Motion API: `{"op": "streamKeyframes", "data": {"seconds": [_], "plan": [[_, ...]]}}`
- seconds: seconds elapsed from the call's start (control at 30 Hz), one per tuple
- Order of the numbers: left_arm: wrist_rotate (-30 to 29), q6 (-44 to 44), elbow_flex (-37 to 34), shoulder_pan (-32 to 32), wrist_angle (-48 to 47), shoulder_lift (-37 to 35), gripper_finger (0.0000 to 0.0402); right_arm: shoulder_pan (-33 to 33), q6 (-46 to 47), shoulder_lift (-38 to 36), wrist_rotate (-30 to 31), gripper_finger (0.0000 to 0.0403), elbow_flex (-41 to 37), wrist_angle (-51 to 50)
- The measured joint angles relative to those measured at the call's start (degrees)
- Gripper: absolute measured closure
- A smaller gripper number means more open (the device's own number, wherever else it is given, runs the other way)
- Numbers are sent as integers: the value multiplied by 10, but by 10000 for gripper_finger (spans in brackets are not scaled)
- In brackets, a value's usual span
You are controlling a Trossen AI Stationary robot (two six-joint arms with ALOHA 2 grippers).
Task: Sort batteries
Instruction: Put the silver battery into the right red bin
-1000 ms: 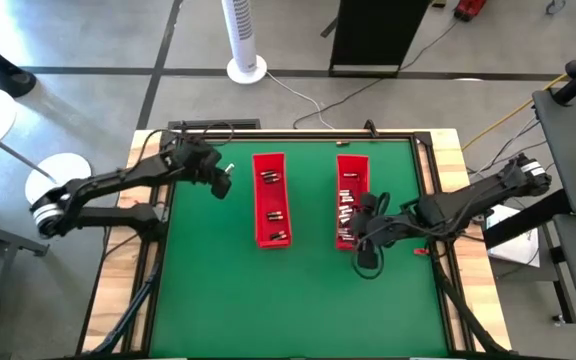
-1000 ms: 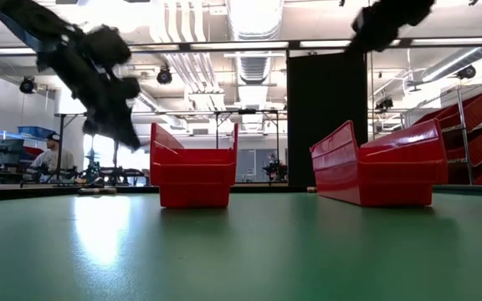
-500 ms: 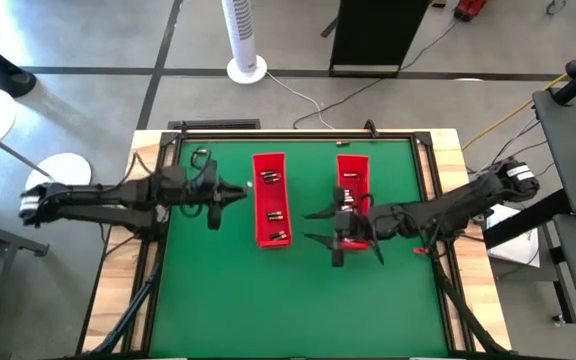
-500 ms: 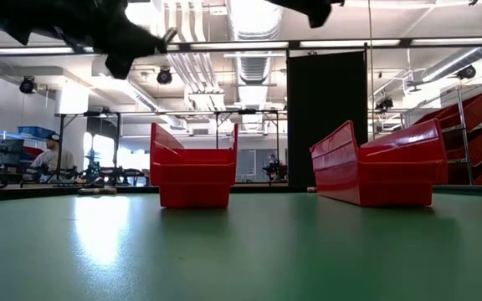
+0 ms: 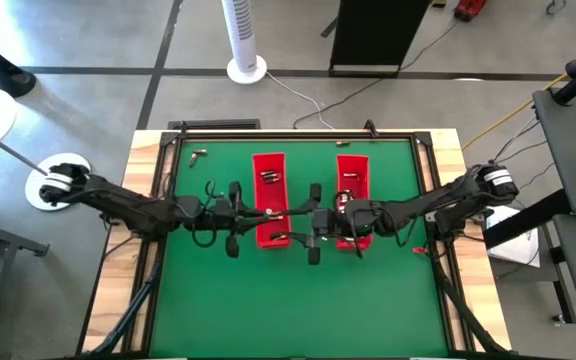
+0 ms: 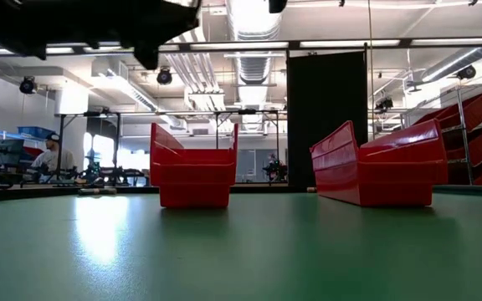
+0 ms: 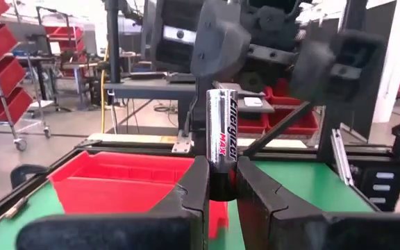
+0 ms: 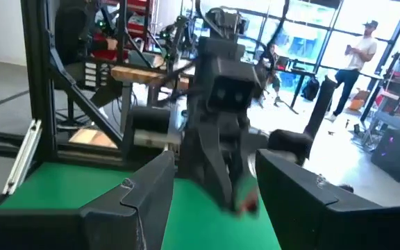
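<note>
My left gripper is shut on one silvery battery with a dark lower end, level above the left red tray. My right gripper stands open and level right in front of it, facing it; its two fingers show spread just beyond the battery's top. In the right wrist view my own fingers stand wide apart with the left gripper between and beyond them. More batteries lie in the left tray and in the right red tray. My left gripper pinches the battery's dark lower end between its two fingers. The fingers lie level, coming from the table's left side, across the battery. The battery stands upright above the fingertips, lifted clear over the left tray.
Two small batteries lie on the green mat near the far left corner. A small red object sits by the mat's right edge. Both trays stand lengthwise mid-table; open mat lies in front of them.
My left gripper has swung from the far left toward the table's middle and near side, tipping from downward to level, with the battery in it. My right gripper has gone left from the right tray, risen, and tipped up to level, facing the left gripper.
</note>
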Motion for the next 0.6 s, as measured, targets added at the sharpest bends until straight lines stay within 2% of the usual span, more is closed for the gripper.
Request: {"op": "streamKeyframes", "data": {"seconds": [0.17,0.3,0.6], "plan": [[27,13,18,-1,79,63,376,-7,10,14,1,191,25,-2],[47,36,26,-7,112,82,376,-9,14,13,5,187,24,-5],[63,55,57,-14,119,107,376,-13,13,31,0,215,36,-5]]}}
